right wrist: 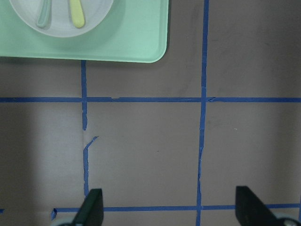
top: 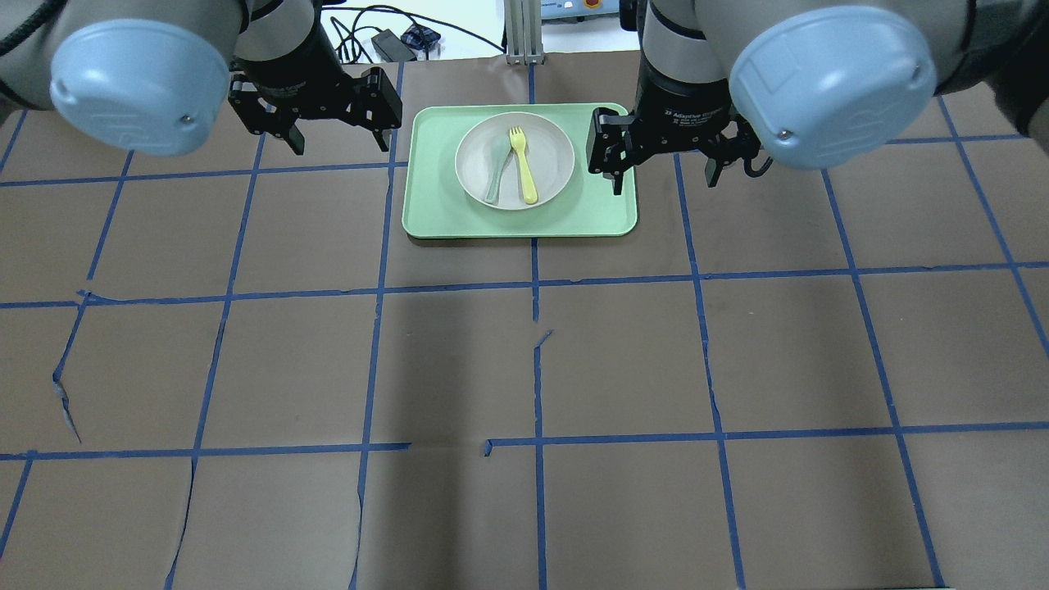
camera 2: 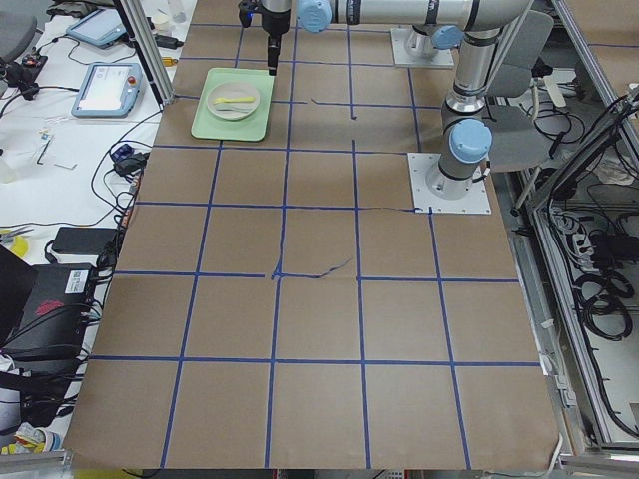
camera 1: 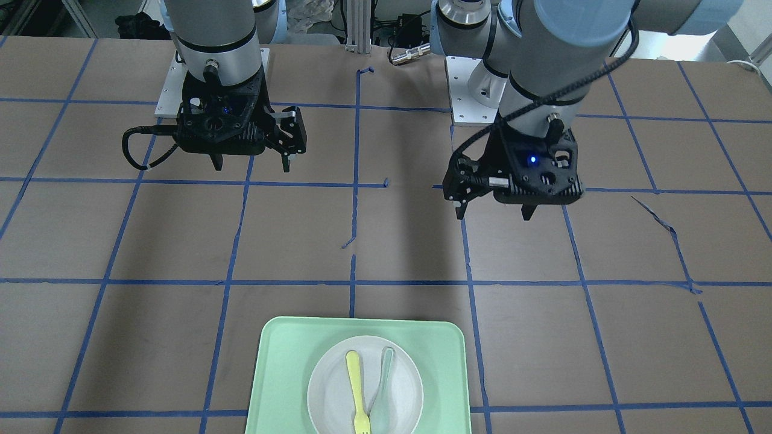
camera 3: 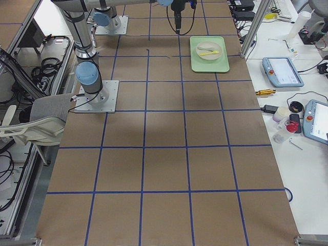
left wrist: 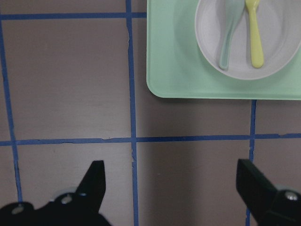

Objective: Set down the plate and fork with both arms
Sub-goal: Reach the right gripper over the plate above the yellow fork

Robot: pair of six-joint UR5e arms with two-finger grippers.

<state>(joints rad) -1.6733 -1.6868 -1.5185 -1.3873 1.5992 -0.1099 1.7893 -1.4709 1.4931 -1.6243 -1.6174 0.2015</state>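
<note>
The white plate (top: 551, 156) sits in the middle of a mint-green tray (top: 434, 205) at the table's far edge. The yellow fork (top: 523, 168) lies on the plate, beside a pale grey-green spoon (top: 496, 176). My left gripper (top: 338, 146) is open and empty, held above the table to the tray's left. My right gripper (top: 665, 182) is open and empty, held above the table at the tray's right edge. The left wrist view shows the plate (left wrist: 280, 47), the fork (left wrist: 255, 33) and the open left gripper (left wrist: 170, 172). The right wrist view shows the tray (right wrist: 131, 37) and the open right gripper (right wrist: 168, 194).
The table is brown paper with a blue tape grid (top: 533, 283), torn in places. Both arm bases (camera 1: 470, 90) stand at the robot's side. Cables and tablets (camera 2: 105, 88) lie off the table beyond the tray.
</note>
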